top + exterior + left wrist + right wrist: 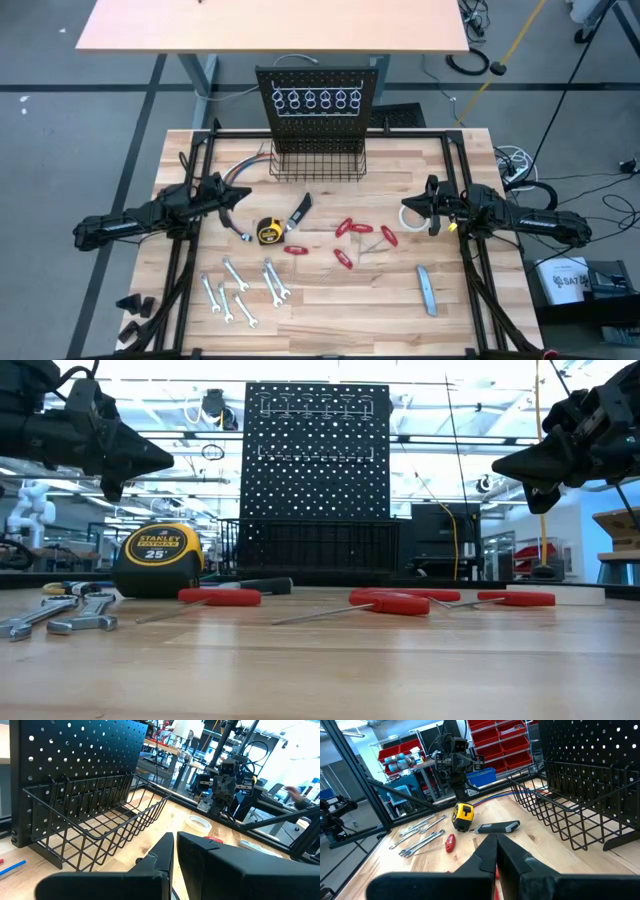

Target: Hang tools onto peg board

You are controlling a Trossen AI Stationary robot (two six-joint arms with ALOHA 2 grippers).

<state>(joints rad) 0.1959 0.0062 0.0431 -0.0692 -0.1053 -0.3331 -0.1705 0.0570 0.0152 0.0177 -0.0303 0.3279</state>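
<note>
The black peg board [318,95] stands upright at the table's far edge, with a wire basket [318,160] at its base. The yellow tape measure [268,231], the black-handled knife [301,211], the red-handled pieces [352,228] and the silver wrenches [240,290] lie flat on the table. So does the grey bar [427,290]. The white tape roll [198,823] lies below my right gripper. My left gripper [238,198] hovers left of the tape measure, shut and empty, raised off the table [158,460]. My right gripper [420,208] hovers at the right, also shut and raised [505,464].
A bundle of coloured wires [245,172] lies left of the basket. A black frame [330,133] runs around the table's edges. Bare wood [340,310] shows at the table's near middle. Another tan tabletop [270,25] stands behind the peg board.
</note>
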